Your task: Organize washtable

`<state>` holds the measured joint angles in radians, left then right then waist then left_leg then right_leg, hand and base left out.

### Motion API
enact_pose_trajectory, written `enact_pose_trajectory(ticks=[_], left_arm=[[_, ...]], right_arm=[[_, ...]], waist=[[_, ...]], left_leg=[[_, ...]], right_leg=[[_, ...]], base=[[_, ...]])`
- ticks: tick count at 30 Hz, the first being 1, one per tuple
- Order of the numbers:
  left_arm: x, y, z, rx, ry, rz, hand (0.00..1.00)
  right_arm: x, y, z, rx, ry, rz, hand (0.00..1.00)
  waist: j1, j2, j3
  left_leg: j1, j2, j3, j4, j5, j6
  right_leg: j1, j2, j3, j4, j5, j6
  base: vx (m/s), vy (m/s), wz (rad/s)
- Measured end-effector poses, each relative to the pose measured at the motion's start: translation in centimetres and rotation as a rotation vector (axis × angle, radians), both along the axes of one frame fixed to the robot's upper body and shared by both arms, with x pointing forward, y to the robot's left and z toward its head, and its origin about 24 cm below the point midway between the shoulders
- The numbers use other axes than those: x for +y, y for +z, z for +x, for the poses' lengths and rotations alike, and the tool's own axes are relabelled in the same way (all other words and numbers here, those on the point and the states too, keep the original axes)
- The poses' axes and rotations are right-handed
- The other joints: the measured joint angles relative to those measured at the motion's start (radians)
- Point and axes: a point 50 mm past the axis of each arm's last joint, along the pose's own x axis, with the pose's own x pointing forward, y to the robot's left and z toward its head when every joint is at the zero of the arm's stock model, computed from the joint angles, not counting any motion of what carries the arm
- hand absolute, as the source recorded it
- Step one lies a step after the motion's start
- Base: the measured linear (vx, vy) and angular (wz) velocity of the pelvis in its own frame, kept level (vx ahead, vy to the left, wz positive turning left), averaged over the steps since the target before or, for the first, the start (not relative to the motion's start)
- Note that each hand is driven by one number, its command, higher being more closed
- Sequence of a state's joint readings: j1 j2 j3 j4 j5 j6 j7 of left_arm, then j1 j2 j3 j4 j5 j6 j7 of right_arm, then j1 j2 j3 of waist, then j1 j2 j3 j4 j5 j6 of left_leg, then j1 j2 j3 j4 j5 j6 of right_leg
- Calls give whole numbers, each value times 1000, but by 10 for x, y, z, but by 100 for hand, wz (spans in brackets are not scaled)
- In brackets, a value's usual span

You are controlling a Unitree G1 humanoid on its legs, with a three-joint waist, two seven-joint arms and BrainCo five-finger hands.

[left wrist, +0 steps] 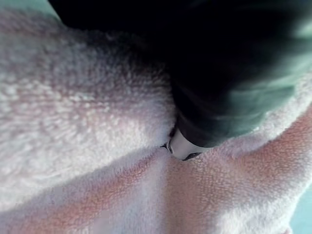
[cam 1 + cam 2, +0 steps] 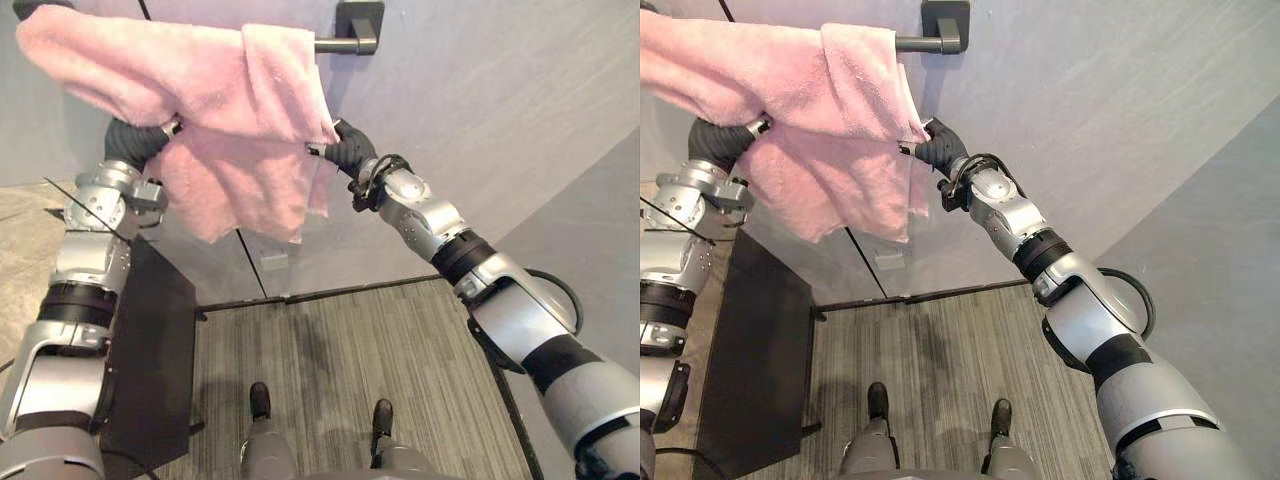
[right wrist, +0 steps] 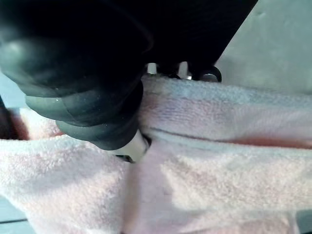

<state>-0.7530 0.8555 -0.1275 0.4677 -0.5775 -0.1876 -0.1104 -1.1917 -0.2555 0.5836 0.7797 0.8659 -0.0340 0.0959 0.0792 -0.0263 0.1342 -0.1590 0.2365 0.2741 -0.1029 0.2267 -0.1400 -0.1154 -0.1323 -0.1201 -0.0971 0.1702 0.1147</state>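
The pink towel [image 2: 230,130] hung draped over the dark bar [image 2: 345,43], between both raised hands. The left hand [image 2: 135,140] was buried beneath its left fold and the right hand [image 2: 940,148] pushed into its right edge. Whether either hand was clamped or spread could not be told. Both arms reached up toward the grey wall [image 2: 500,100].

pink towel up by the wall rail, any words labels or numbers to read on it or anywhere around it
None: no readable word, label, number or sign on the fluffy pink towel, the dark metal wall rail, the grey wall, the flat black cabinet front or the striped grey floor.
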Motion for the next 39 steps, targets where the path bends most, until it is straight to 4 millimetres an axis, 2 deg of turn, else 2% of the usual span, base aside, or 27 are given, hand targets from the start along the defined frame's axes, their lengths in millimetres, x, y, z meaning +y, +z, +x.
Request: enact_pose_trajectory(ticks=[3, 11, 22, 28, 33, 39], left_arm=[[0, -1, 1, 18, 4, -2, 100], [-1, 0, 1, 31, 2, 30, 100], [2, -4, 5, 66, 5, 42, 100], [-1, -12, 9, 112, 6, 121, 100], [-11, -32, 9, 179, -42, 181, 100], [-13, -62, -2, 256, -78, 193, 100]], right_arm=[[0, 1, 0, 4, 0, 12, 100], [-2, -2, 2, 20, -1, 14, 100], [-2, -6, 2, 39, 3, -4, 100], [-6, -13, 5, 65, -19, -19, 100], [-21, -17, 9, 80, -60, -40, 100], [-24, -28, 10, 125, -76, -78, 100]], waist=[[6, 12, -1], [19, 13, -1], [16, 18, 1], [16, 19, 1], [10, 19, 1], [-10, 19, 1]], left_leg=[[0, 0, 0, 0, 0, 1], [0, -1, 0, 0, 2, 2], [-1, -1, 3, 0, -4, -4], [-6, -2, 7, 0, -4, -4], [-6, -4, 10, 0, -1, 0], [-6, -6, 16, -1, -4, -4]], right_leg=[[0, 0, -1, 0, -1, -1], [0, -2, -4, 0, -6, -10], [-3, -2, 0, 0, -7, -10], [-11, -2, 5, 0, -6, -9], [-12, -4, 8, -1, -3, -3], [-15, -7, 12, -1, -2, -1]], base=[[-22, -26, 0], [-23, -24, 0], [0, 0, 0], [0, 0, -1], [0, 0, 0], [0, 0, -1]])
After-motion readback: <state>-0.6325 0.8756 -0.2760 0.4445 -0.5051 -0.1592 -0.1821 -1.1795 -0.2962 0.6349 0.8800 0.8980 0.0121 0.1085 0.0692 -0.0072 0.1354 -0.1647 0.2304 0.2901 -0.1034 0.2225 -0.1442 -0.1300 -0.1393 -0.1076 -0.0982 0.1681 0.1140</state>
